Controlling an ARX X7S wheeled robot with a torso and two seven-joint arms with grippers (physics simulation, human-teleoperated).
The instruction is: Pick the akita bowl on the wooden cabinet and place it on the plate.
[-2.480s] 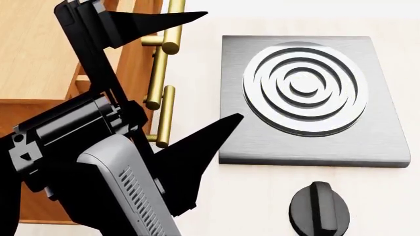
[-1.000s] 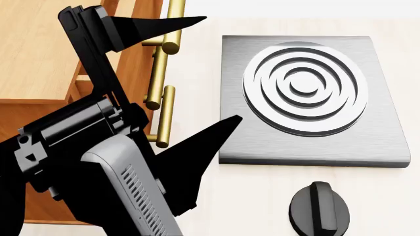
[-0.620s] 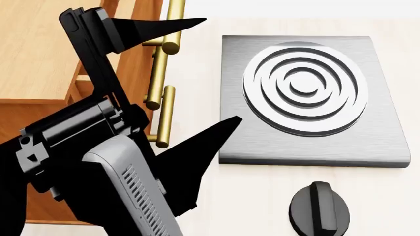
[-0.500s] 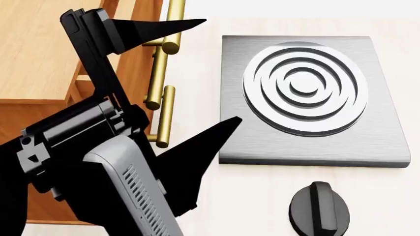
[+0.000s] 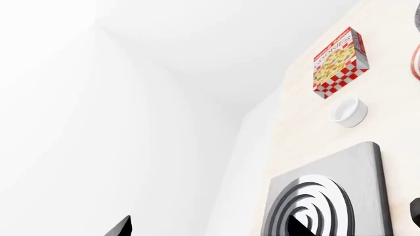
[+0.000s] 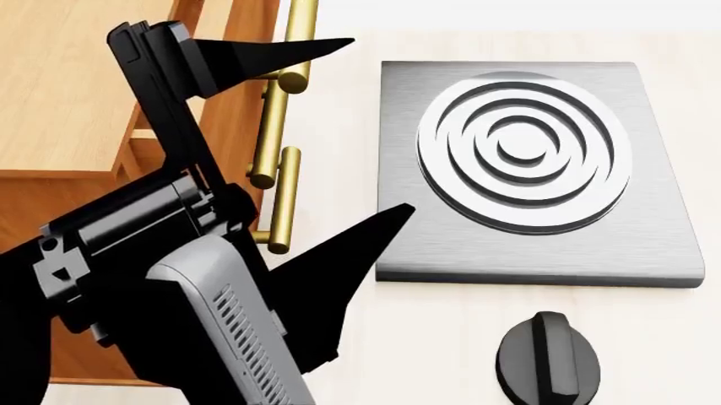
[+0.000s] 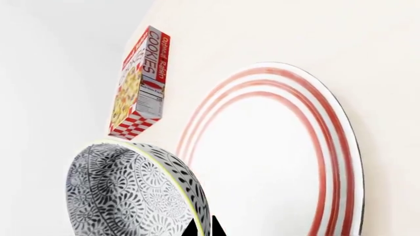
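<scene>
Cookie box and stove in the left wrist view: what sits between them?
A small plain white cup stands on the counter between the cookie box and the stove, apart from both; otherwise that stretch is bare. Only the left wrist view shows it.

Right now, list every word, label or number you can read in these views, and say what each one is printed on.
"COOKIES": on the side of the cookie box, in large letters, right wrist view.
"Oatmeal Raisin" (likely, small and only partly legible): beside it on the same box.
Nutrition panel on that box: too small to read.
Box front in the left wrist view: top banner text too blurred to read.
Stove, knob, plate, akita bowl: no text.
</scene>
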